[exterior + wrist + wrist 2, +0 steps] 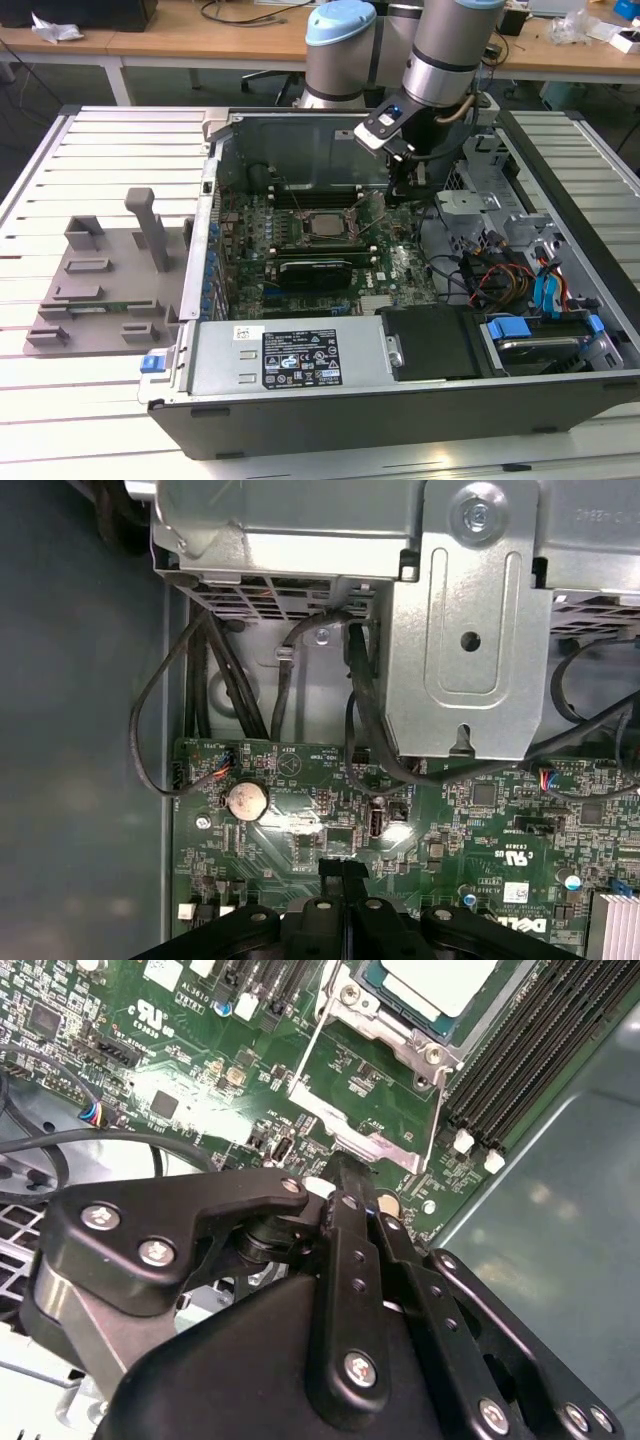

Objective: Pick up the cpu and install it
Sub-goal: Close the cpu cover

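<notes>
The cpu (322,227) lies flat in the socket frame (345,215) on the green motherboard inside the open computer case (215,200). In the second wrist view the cpu (440,980) shows its silver top and pale rim, with the socket's metal frame (385,1022) around it. My gripper (405,190) hangs over the board, to the exterior view's right of the socket. Its black fingers (345,1175) are pressed together with nothing between them, their tips close to the bent metal plate (375,1145) at the socket's edge. In the first wrist view the gripper (343,865) sits above the board.
A long black card (315,272) lies beside the socket. Memory slots (530,1050) run along its far side. A metal drive cage (460,630) and black cables (215,680) crowd the board's end. A grey fixture tray (100,290) sits outside the case on the exterior view's left.
</notes>
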`<state>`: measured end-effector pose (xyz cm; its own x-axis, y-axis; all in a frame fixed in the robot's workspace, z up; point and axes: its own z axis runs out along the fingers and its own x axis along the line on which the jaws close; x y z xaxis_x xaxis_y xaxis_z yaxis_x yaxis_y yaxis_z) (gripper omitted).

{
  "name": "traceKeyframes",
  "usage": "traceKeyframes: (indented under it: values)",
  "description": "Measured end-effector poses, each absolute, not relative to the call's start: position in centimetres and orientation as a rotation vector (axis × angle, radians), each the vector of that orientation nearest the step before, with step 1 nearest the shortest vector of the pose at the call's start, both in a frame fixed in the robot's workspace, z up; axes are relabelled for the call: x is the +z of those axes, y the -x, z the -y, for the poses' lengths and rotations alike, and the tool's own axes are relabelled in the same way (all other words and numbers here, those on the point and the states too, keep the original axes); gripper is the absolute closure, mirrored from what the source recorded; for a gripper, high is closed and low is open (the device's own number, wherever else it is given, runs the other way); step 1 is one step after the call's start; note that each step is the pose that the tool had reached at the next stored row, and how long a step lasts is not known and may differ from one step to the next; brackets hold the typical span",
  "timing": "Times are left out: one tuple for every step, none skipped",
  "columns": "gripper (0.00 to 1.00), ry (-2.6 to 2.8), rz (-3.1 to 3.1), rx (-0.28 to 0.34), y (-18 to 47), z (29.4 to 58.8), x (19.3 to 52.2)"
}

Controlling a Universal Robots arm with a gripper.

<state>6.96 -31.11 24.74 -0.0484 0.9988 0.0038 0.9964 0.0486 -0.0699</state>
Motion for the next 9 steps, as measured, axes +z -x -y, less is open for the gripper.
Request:
traceKeyframes:
  values:
    - [0.89, 2.131, 2.237, 0.074, -6.96, 31.1, 24.74]
    - [0.89, 2.131, 2.237, 0.074, -6.96, 31.1, 24.74]
    - [0.89, 2.131, 2.237, 0.074, -6.96, 31.11, 24.74]
    - [0.89, 2.131, 2.237, 0.074, -6.87, 31.1, 24.73]
    - [0.89, 2.131, 2.237, 0.074, -6.79, 31.1, 24.73]
    - [0.89, 2.131, 2.237, 0.074, -6.71, 31.1, 24.74]
    - [0.89, 2.131, 2.237, 0.074, -6.61, 31.1, 24.73]
    - [0.89, 2.131, 2.237, 0.074, -6.51, 31.1, 24.73]
    - [0.89, 2.131, 2.237, 0.074, -6.29, 31.1, 24.73]
